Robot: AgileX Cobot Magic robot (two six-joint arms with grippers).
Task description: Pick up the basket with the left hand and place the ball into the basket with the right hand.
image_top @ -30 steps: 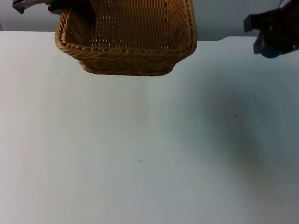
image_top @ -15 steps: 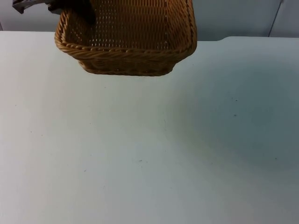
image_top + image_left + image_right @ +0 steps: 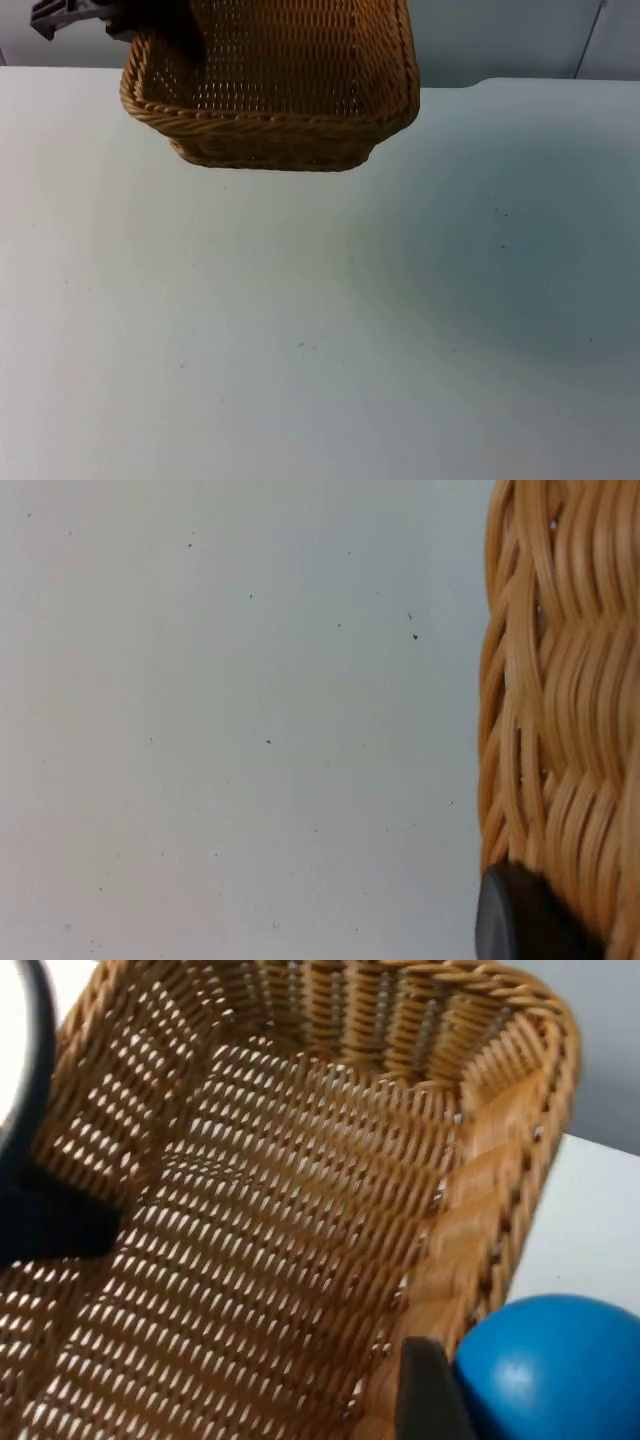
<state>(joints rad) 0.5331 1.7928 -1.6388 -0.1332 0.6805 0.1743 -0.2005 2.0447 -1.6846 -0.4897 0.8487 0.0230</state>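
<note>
Basket point(image 3: 270, 100) hangs above the surface point(image 3: 320, 330), clamped by the left gripper point(image 3: 150, 20); right gripper point(image 3: 440, 1400) grasps the ball point(image 3: 550, 1370) beside the rim, release pending.

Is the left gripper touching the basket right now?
Touching. The left wrist view shows the left gripper's black fingertip pressed against the basket's woven wall.

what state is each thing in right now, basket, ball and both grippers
wicker basket: lifted off the table, held at its rim, nothing inside it
blue ball: held in the right gripper, next to the basket's rim, not in the basket yet
left gripper: shut on the basket's rim at its left corner
right gripper: shut on the ball, close above the basket
table: white, with a few small dark specks
</note>
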